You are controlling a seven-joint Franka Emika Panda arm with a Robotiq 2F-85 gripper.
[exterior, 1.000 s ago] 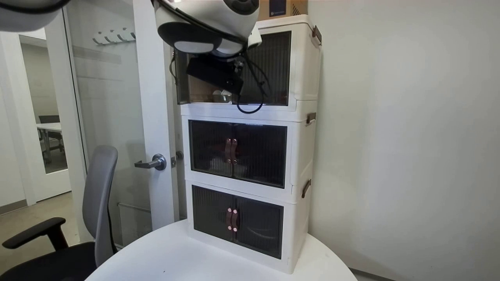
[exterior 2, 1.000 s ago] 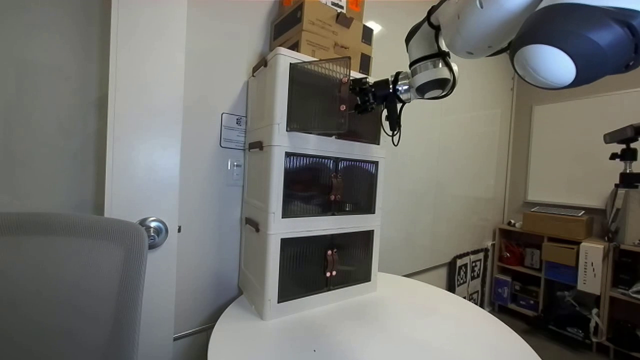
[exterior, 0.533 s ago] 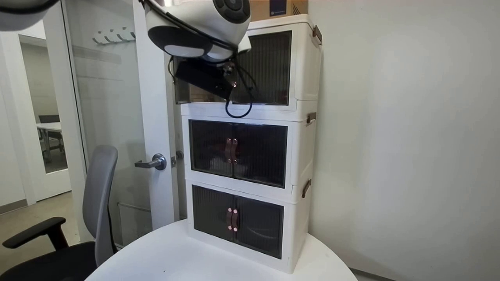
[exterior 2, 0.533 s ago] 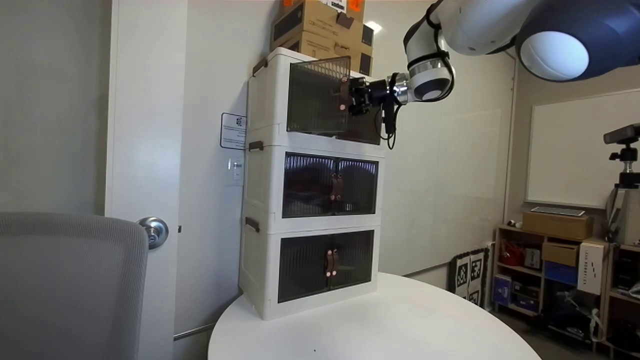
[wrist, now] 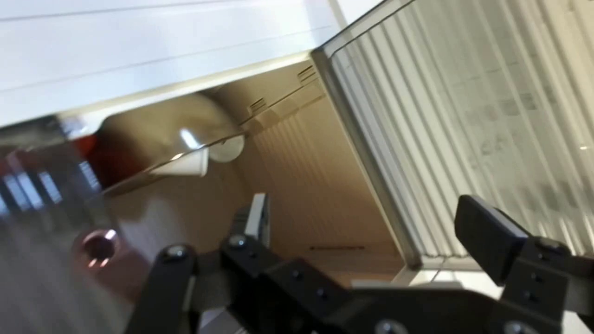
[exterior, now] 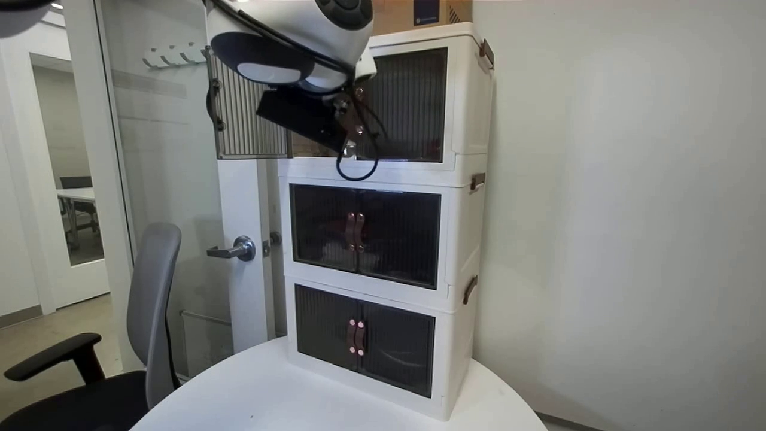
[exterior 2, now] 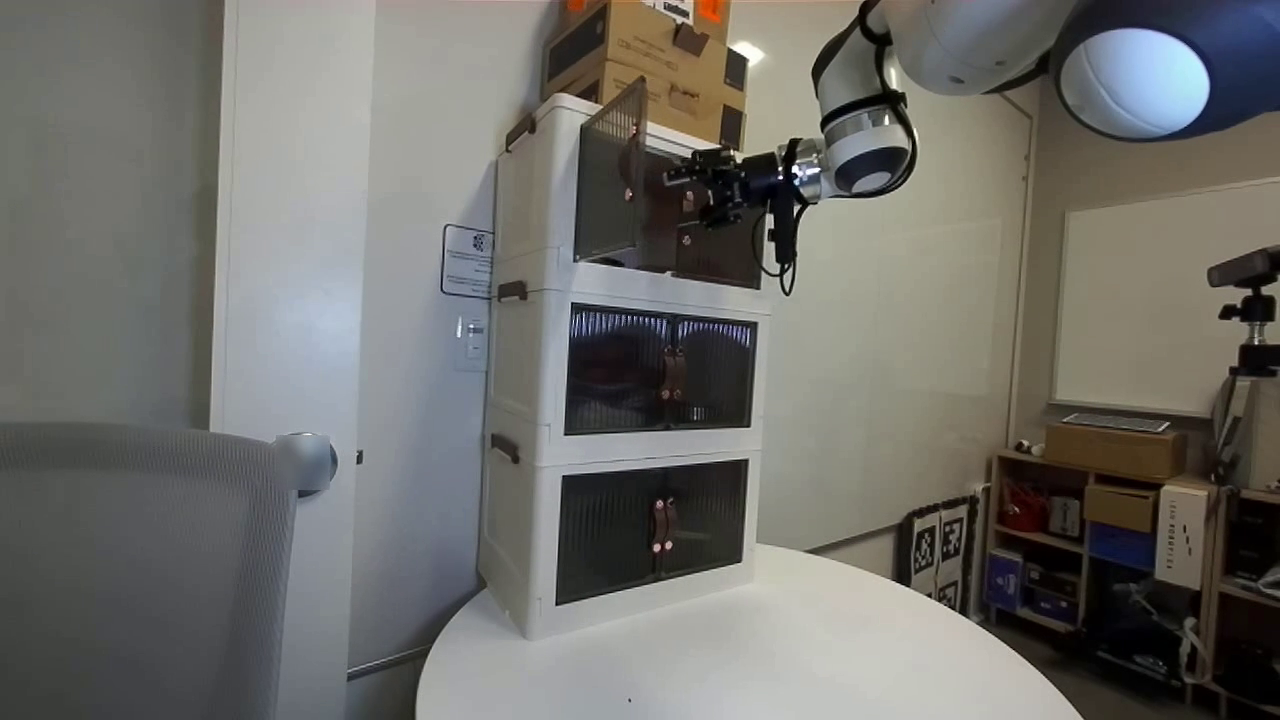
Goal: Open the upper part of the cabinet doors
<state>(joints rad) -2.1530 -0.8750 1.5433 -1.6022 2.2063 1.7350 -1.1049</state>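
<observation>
Grey ribbed upper door, wide open, just beside the hand, jaws well apart.

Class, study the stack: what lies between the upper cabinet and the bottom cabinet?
The middle cabinet, shut, lies between the upper cabinet and the bottom cabinet, as both exterior views show.

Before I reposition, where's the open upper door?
In both exterior views, the open door juts from the top cabinet, at left; in the wrist view, it shows at right, partly behind one of the fingers.
</observation>
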